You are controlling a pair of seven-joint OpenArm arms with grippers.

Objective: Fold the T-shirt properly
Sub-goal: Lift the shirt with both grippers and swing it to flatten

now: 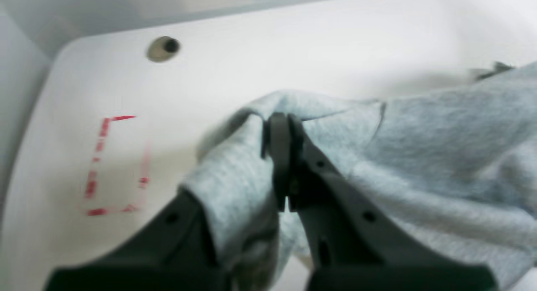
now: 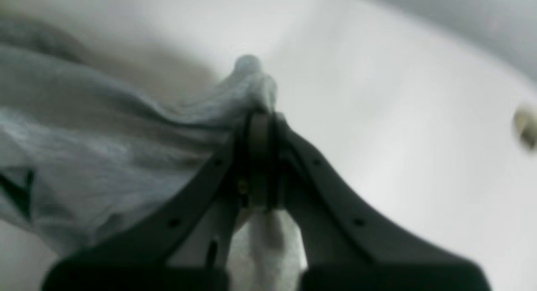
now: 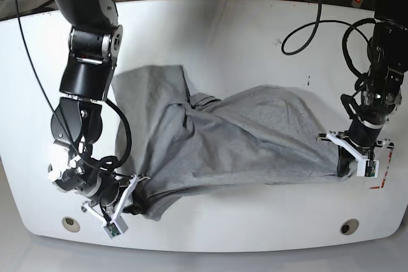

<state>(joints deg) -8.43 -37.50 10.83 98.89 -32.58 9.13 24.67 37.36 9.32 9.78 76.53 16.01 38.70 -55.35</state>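
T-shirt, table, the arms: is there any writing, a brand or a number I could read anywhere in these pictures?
None can be read.
T-shirt: plain grey cloth shows, no lettering.
Table: red dashed marks form a corner outline, not letters.
Both arms: no label shows.

Base cam looks down over whole table [image 3: 255,23]; both wrist cams sit close behind their jaws, sharing T-shirt [image 3: 255,138] w/ base.
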